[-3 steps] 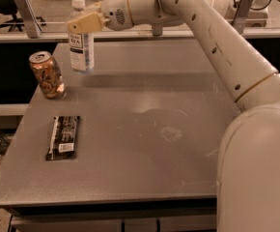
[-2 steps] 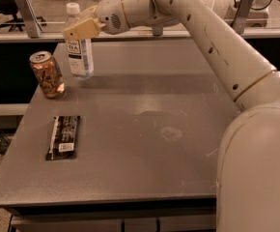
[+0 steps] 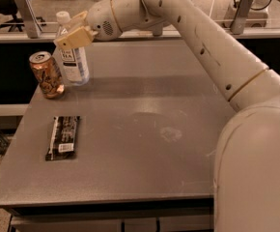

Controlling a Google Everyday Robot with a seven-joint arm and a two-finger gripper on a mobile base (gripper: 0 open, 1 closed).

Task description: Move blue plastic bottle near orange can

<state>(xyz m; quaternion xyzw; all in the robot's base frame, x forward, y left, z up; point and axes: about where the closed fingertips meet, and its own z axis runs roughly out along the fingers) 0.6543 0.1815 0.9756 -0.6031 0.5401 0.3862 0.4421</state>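
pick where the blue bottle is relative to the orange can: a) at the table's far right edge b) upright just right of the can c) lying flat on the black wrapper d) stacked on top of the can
b: in the camera view the blue plastic bottle is upright just right of the orange can, with the tool opening around its upper part.

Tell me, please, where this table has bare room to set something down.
The table's middle and right are bare, from the bar across to the arm. So is the front strip below the bar. The back left corner is crowded: the can and the bottle stand close together, with the gripper there, jaws opening around the bottle's top.
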